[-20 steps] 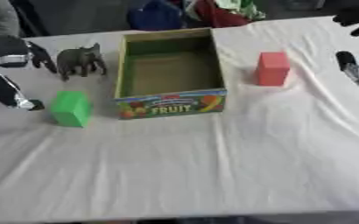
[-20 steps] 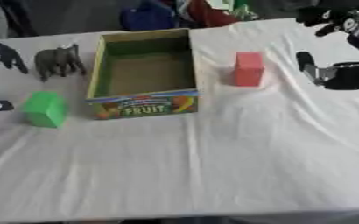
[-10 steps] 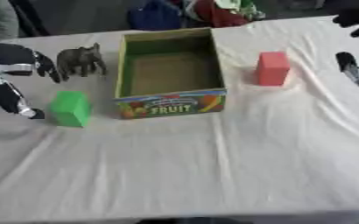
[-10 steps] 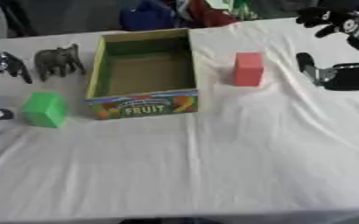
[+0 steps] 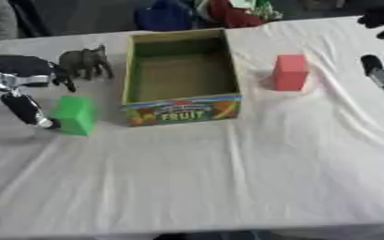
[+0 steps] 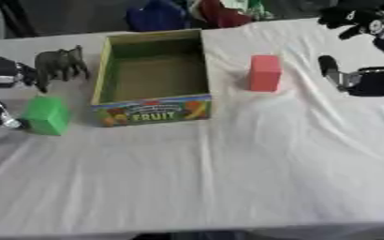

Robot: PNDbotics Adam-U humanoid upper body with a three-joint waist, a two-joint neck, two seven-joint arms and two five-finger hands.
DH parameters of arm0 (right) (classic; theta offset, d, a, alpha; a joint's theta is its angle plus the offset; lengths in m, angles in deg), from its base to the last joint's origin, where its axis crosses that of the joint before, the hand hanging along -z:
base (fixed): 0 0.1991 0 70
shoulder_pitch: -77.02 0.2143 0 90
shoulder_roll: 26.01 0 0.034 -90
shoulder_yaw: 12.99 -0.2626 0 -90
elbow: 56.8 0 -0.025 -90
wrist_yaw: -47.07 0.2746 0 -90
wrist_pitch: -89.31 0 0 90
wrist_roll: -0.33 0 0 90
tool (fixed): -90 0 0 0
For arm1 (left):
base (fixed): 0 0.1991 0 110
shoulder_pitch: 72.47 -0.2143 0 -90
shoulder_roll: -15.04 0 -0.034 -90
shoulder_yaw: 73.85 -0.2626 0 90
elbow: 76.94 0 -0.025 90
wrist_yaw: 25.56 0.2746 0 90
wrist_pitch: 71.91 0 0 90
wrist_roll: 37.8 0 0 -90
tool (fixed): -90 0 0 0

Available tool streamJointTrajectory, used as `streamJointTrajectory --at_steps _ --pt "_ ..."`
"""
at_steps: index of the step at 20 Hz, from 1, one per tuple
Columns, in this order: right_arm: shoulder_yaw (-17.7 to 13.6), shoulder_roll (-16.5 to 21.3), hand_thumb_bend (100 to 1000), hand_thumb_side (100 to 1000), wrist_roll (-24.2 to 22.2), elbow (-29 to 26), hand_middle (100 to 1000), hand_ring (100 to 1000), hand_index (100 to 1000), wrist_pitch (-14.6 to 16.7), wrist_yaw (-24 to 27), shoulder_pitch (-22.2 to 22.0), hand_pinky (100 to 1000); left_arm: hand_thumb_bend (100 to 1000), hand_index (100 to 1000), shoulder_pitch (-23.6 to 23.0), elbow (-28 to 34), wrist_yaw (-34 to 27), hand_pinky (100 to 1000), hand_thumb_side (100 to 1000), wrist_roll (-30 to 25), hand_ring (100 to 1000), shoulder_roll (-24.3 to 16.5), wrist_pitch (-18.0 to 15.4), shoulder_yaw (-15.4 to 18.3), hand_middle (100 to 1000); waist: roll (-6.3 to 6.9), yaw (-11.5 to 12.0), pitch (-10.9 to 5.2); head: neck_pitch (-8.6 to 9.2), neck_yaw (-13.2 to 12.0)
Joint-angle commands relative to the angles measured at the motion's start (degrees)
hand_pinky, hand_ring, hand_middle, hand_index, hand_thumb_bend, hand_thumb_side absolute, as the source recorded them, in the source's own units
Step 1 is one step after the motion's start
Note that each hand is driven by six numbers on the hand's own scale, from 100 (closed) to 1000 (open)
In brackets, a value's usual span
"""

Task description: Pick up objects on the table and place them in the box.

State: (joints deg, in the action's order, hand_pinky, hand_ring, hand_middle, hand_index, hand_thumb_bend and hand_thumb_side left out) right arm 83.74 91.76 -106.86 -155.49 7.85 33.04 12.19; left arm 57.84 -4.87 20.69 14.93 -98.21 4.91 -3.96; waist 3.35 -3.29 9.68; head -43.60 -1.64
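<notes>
Black left hand (image 5: 19, 86) sits at the left edge over the cloth, fingers spread. One finger (image 5: 23, 108) points down toward the near side, its pale tip just beside the left face of the green block (image 5: 74, 115); whether it touches the block cannot be told. The upper fingers reach right toward the elephant (image 5: 84, 61) without closing on it. The hand holds nothing.

Green block stands upright on the cloth, left of the box (image 5: 181, 111) and near its front left corner, apart from the box wall. Grey elephant stands on its feet just beyond the block, close to the box's far left side.

Box is open-topped, green inside, nothing visible in it; the front panel reads FRUIT. Red block (image 6: 264, 72) stands upright right of the box, well apart from it.

Right hand (image 6: 367, 79) is at the right edge, right of the red block and apart from it. One finger (image 6: 329, 68) sticks out toward the far side, the rest relaxed, holding nothing. The hand's upper fingers show in the far right corner.

White tablecloth (image 5: 228, 178) covers the table; the near half is bare cloth with creases.
</notes>
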Motion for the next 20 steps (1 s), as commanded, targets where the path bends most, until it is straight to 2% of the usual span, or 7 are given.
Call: streamJointTrajectory --at_steps 1,7,9,13,15,18,20 --pt "-0.59 1.17 100 311 -0.25 -0.16 863 892 997 0.15 0.35 0.82 801 467 866 1.3 -1.39 1.03 803 275 1.8 834 -0.28 0.35 1.36 837 -0.31 -0.12 -0.66 -0.19 -0.24" --pt "-0.48 0.92 100 313 -0.43 -0.09 863 892 998 0.19 0.44 0.9 801 444 871 1.38 -3.33 1.74 803 270 6.26 833 1.2 0.87 1.92 844 -0.39 -0.28 -0.54 -0.12 -0.3" --pt "-0.47 0.86 100 316 -0.45 -0.07 863 892 998 0.18 0.46 0.92 801 433 861 1.28 -4.1 1.57 785 270 6.64 809 1.65 0.78 1.73 821 -0.4 -0.35 -0.51 -0.14 -0.34" --pt "-0.45 0.74 100 318 -0.49 -0.01 863 892 998 0.2 0.51 0.96 800 396 795 1.23 -5.31 0.84 746 262 6.22 734 2.34 0.38 1.48 729 -0.44 -0.46 -0.44 -0.22 -0.33" --pt "-0.44 0.71 100 319 -0.52 0.02 863 892 998 0.2 0.54 0.97 800 378 736 1.29 -5.44 0.44 720 260 6.62 671 2.54 0.25 1.62 638 -0.46 -0.48 -0.43 -0.25 -0.33" --pt "-0.48 0.68 100 319 -0.48 0.07 863 892 999 0.2 0.54 0.97 801 315 586 1.36 -4.48 -0.36 680 254 9.8 563 2.65 0.45 2.38 475 -0.5 -0.42 -0.41 -0.28 -0.26" --pt "-0.49 0.67 100 318 -0.47 0.1 863 892 999 0.21 0.53 0.98 801 305 552 1.26 -3.21 -1.12 678 259 12.3 544 2.67 0.87 2.91 447 -0.54 -0.35 -0.41 -0.3 -0.26"
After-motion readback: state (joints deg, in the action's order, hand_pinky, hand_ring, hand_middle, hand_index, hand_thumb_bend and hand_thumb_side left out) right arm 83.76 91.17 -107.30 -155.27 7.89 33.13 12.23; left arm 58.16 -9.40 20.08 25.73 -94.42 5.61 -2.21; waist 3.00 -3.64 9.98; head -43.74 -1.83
